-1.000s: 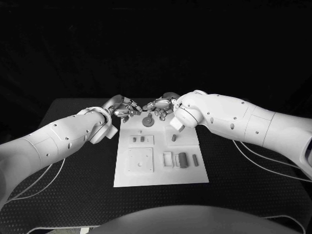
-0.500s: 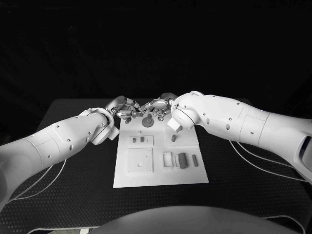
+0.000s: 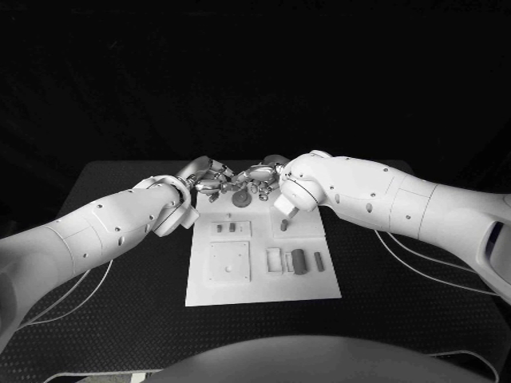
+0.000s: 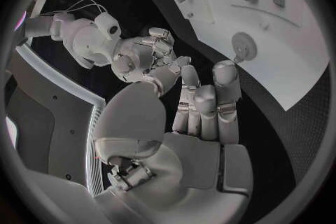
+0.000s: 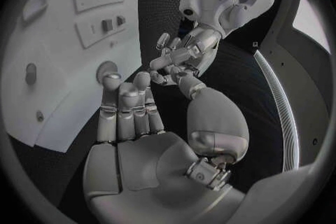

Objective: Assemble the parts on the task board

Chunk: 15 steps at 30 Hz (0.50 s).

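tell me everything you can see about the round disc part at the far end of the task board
The round disc part looks grey and flat, with a small hub at its centre, and lies on the white task board at its far end. The left hand and right hand hover near it, well above the table top; neither hand touches it.
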Tool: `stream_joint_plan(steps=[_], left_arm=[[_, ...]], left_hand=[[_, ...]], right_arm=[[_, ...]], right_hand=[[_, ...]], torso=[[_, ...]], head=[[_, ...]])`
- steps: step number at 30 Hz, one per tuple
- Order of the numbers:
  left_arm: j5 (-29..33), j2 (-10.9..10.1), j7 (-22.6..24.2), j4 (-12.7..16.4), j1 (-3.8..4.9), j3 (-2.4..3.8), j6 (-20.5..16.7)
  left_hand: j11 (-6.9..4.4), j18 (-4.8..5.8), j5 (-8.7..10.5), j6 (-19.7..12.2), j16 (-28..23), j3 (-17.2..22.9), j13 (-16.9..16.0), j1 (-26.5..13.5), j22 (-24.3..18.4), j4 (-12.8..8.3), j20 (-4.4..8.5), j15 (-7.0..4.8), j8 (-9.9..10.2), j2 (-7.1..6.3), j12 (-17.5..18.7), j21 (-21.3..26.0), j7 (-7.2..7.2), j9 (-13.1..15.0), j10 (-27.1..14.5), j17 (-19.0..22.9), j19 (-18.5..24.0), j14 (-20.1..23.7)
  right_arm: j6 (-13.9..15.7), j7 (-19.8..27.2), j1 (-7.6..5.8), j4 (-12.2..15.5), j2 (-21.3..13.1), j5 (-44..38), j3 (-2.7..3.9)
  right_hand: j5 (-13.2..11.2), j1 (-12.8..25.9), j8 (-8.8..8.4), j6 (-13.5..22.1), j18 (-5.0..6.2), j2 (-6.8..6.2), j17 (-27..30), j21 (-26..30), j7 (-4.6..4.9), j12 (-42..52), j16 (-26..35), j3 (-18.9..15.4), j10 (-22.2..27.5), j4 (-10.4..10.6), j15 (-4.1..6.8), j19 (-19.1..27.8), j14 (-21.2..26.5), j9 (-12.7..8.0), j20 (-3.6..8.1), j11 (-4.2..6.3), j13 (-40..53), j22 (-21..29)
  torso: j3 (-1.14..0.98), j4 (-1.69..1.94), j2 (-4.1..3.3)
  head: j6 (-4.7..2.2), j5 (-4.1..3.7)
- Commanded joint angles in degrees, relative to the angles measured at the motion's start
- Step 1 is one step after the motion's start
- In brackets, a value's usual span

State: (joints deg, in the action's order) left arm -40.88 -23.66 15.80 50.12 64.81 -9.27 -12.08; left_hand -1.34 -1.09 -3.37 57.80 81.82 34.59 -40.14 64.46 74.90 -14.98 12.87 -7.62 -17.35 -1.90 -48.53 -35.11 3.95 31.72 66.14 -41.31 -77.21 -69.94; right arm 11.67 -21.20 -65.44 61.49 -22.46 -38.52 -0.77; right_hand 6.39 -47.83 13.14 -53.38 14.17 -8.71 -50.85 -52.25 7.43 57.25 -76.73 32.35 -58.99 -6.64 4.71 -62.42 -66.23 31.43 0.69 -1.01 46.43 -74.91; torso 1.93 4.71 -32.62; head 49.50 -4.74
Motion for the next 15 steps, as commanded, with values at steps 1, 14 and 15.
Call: stream_joint_plan(steps=[1,14,15], left_arm=[[-0.31,0.16,0.7,0.26,0.04,0.03,0.25],[-1.31,0.24,0.63,0.39,0.04,0.0,0.41],[-1.32,0.24,0.63,0.42,0.04,-0.01,0.43]], left_hand=[[-0.24,-4.28,-0.23,1.38,0.02,0.26,0.02,-0.07,1.21,0.02,0.4,-0.26,-0.15,0.45,-0.24,-0.36,0.96,0.03,0.24,-0.08,-0.06,0.0],[-0.24,-4.28,-0.26,1.38,0.01,0.27,0.04,-0.08,1.2,0.03,0.41,-0.27,-0.14,0.45,-0.27,-0.37,0.96,0.06,0.25,-0.08,-0.09,-0.04],[-0.24,-4.28,-0.26,1.38,0.01,0.27,0.05,-0.08,1.2,0.03,0.41,-0.27,-0.14,0.45,-0.28,-0.37,0.96,0.06,0.25,-0.08,-0.1,-0.04]], right_arm=[[-1.13,0.27,-0.01,0.05,0.21,-0.02,-0.04],[1.54,2.67,0.02,0.21,0.16,1.35,-0.07],[1.57,2.77,0.02,0.19,0.18,1.35,-0.07]], right_hand=[[0.04,0.07,0.27,0.15,0.83,0.55,-0.08,-0.19,0.15,0.38,-0.14,0.04,0.39,-0.48,0.3,0.04,0.19,0.04,0.39,-0.14,0.04,-0.93],[0.05,-1.39,1.9,-2.34,0.83,4.27,-0.08,-0.76,-0.7,0.74,-0.4,0.34,-0.46,-4.1,0.95,-0.25,-0.33,0.87,0.43,0.65,0.01,-1.0],[0.05,-1.59,2.24,-2.85,0.83,4.79,-0.08,-0.91,-0.92,0.75,-0.47,0.38,-0.73,-4.64,1.15,-0.44,-0.53,1.1,0.49,0.86,-0.05,-1.01]], torso=[[-0.08,-0.04,-0.01],[-0.09,-0.03,0.0],[-0.08,-0.04,0.0]], head=[[0.07,-0.05],[0.02,-0.1],[0.03,-0.12]])
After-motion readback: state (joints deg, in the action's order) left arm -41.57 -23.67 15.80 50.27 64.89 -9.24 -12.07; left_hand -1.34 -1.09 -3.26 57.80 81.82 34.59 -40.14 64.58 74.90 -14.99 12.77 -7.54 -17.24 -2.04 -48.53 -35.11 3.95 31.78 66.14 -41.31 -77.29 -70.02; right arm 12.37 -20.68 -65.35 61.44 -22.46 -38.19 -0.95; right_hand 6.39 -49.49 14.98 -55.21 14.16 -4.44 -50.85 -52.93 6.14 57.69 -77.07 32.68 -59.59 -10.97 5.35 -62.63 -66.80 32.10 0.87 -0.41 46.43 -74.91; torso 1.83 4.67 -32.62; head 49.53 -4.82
